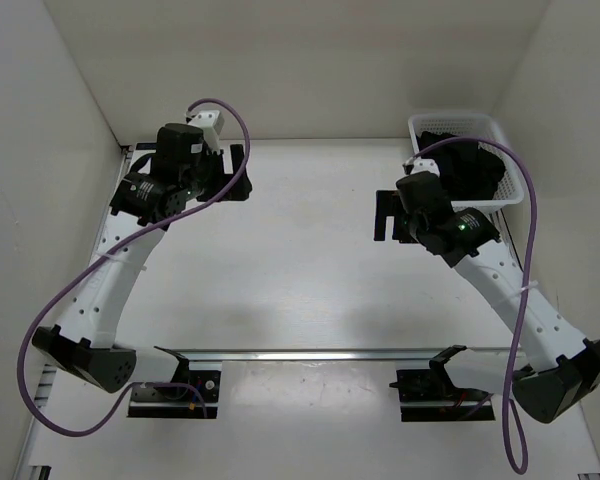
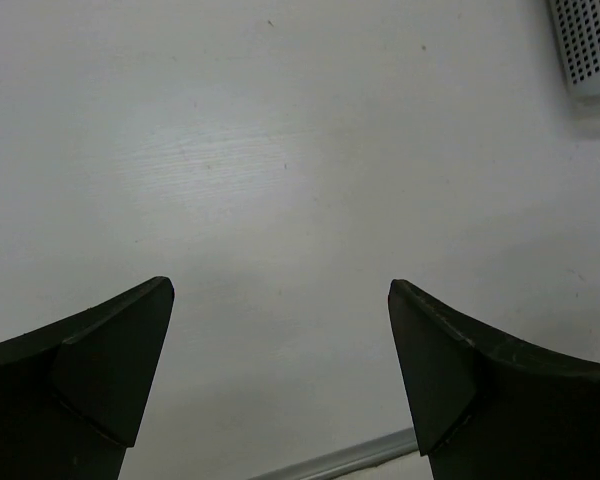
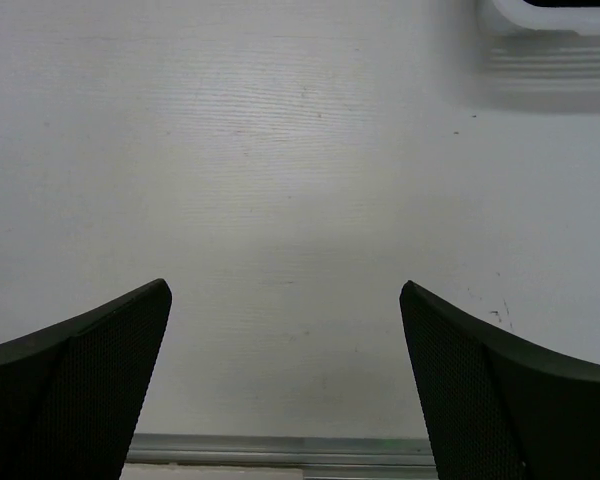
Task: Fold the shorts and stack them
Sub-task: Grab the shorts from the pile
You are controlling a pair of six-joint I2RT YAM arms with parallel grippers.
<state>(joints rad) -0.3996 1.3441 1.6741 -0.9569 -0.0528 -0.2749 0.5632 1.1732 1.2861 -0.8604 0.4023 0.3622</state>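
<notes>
While the shorts (image 1: 475, 168) sit bunched in the basket (image 1: 458, 118) just beyond the right gripper (image 1: 383, 215), nothing's folded; it and the left gripper (image 1: 238, 172) gape wide, empty.

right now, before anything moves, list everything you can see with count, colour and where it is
shorts: one pair as far as shows, black, bunched inside the basket
basket: one, white mesh, far right corner of the table
table: one, white, under everything
rail: one, metal, along the near side by the arm bases
cables: two, purple, one looping off each arm
left arm: one, white and black, reaching to the far left
right arm: one, white and black, reaching toward the basket
left jaws: one pair, black, open and empty over bare table
right jaws: one pair, black, open and empty over bare table beside the basket
</notes>
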